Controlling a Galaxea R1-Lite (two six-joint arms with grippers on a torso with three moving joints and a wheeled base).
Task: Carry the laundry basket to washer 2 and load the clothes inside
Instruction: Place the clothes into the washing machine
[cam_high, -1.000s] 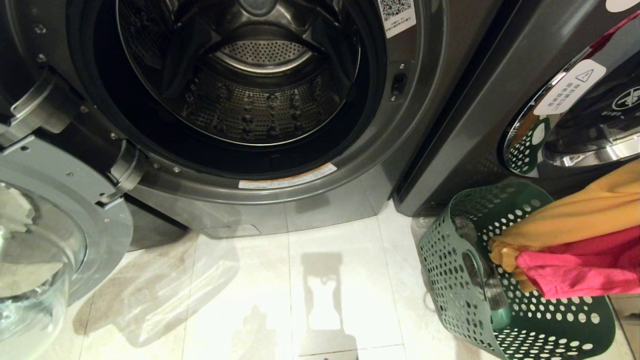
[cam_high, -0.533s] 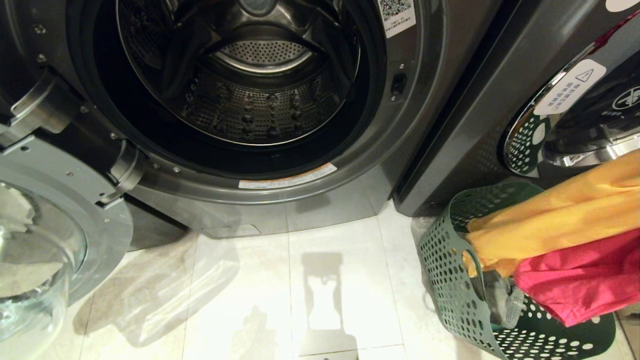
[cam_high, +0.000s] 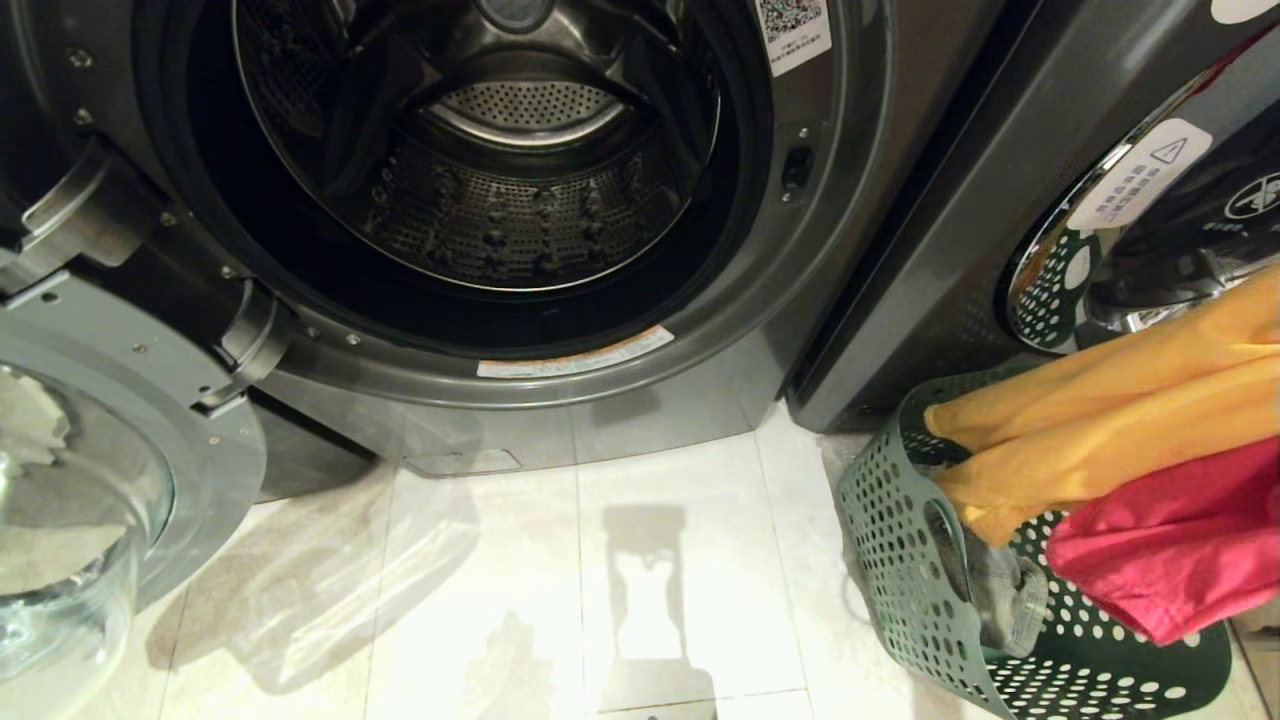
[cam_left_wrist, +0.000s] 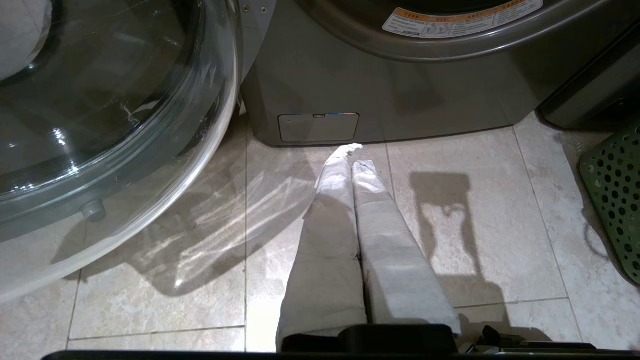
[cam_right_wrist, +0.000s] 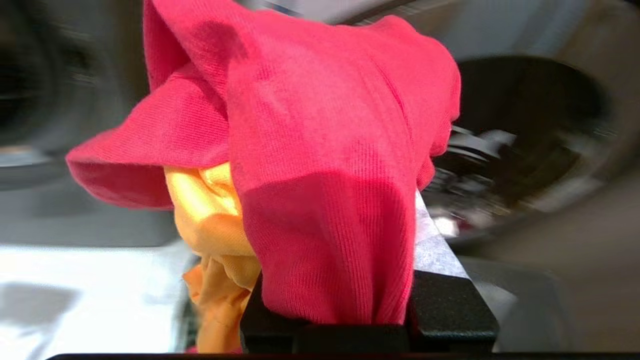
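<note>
At far left, the open glass door (cam_high: 70, 480) of a dark grey front-loading washer (cam_high: 820, 180) swings out over pale floor tiles (cam_high: 600, 560); the left hand (cam_left_wrist: 357, 165), its cloth-wrapped fingers pressed together, hangs low above the tiles in front of the machine. The steel drum (cam_high: 500, 190) gapes empty, a white QR-code sticker (cam_high: 795, 25) on the right of the door ring and an orange-and-white warning strip (cam_high: 575, 353) along its lower lip, their print too small to read. To the right stands a second, like machine (cam_high: 960, 200), door shut, with a white caution label (cam_high: 1140, 170) bearing a warning triangle and a white logo partly in view; no numeral shows on either. Near right, the laundry basket (cam_high: 900, 560), dark green and dotted with holes, sits on the floor against that second machine, a grey garment (cam_high: 1000, 590) inside it. The right hand (cam_right_wrist: 370, 330) is clamped on the pink-red garment (cam_high: 1170, 540) and the yellow-orange garment (cam_high: 1100, 440), which have risen higher out of the basket than a second ago.
</note>
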